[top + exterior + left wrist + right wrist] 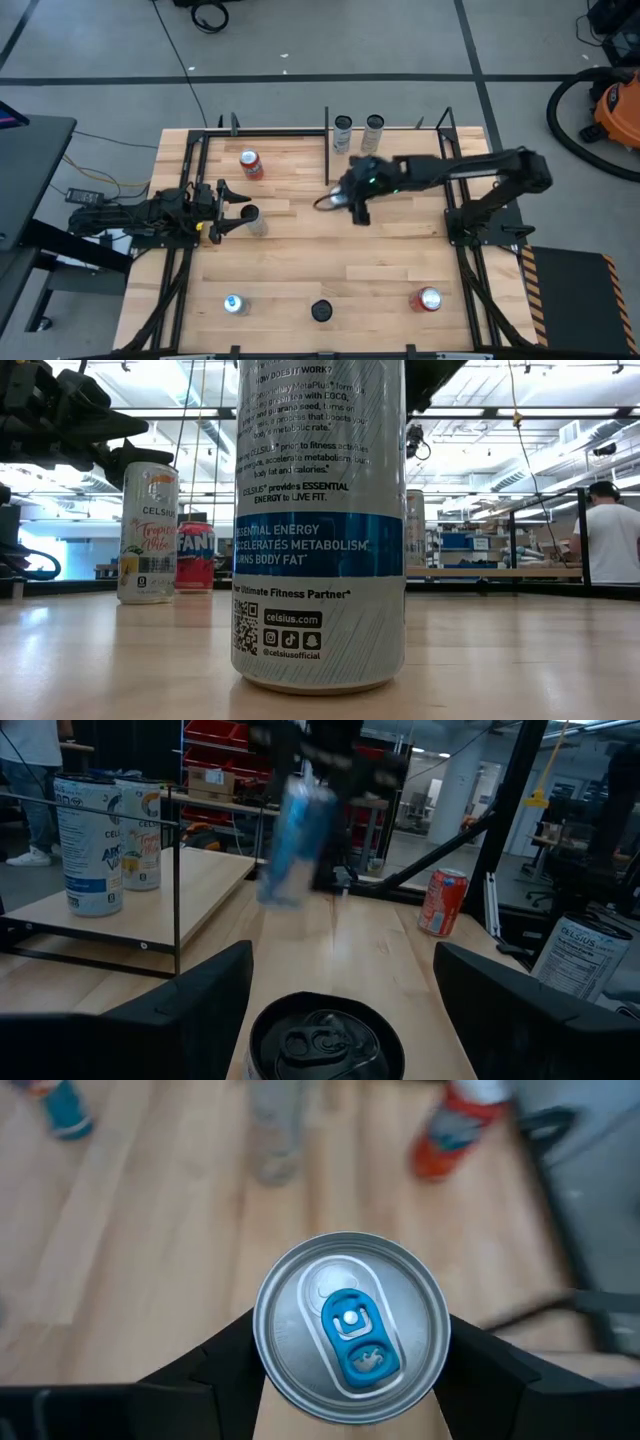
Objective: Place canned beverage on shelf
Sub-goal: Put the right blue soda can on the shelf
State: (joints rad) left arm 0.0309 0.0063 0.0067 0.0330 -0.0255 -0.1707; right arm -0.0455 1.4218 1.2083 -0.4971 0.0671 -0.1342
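My right gripper (353,203) hangs over the middle of the table, shut on a blue-and-silver can (294,842) whose silver top has a blue tab (350,1328). The shelf (400,150), a pale panel edged by black rods, lies at the far side, and two tall cans (343,131) (374,128) stand upright on it. My left gripper (240,210) waits open at the table's left. A dark-topped can (325,1042) stands on the table just ahead of its fingers, apart from them as far as I can see. My right gripper pinches the can between its two fingers, one on each side of the can's wall just below the top rim (262,1342). The fingers slant down from the table's right side. The can hangs below them, slightly tilted, with its bottom (280,898) clear of the tabletop.
A red can (250,163) stands at the far left, left of the shelf. Along the near edge stand a blue-topped can (235,304), a black-topped can (321,311) and a red can (428,299). Bare planks lie between my right gripper and the shelf.
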